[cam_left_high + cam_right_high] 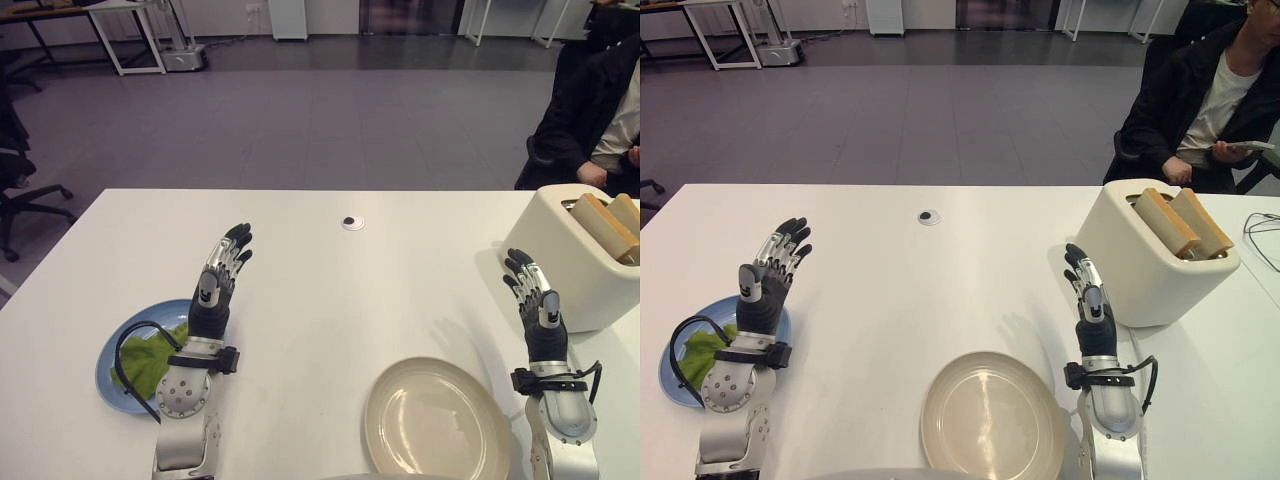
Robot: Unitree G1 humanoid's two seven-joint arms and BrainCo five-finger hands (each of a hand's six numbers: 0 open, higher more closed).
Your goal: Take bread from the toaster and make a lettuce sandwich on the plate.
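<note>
My left hand (218, 285) is raised over the left part of the desk (330, 300), its fingers (238, 240) straight and slightly spread, holding nothing. Just beside its wrist, by the desk's left edge and toward the near left corner, sits a blue plate (108, 352) with the lettuce (152, 358) on it; my forearm covers part of that plate.

My right hand (538, 310) is up near the right edge, fingers (520, 268) straight and empty too, close to the toaster (1140, 270) but not touching it. The toaster stands at the right edge, and two slices of bread (1168, 222) stick up out of its slots, side by side.

The cream plate (990, 415) lies bare at the near edge, right of the middle, just left of my right forearm. A small round disc (352, 222) lies near the middle of the far edge.
</note>
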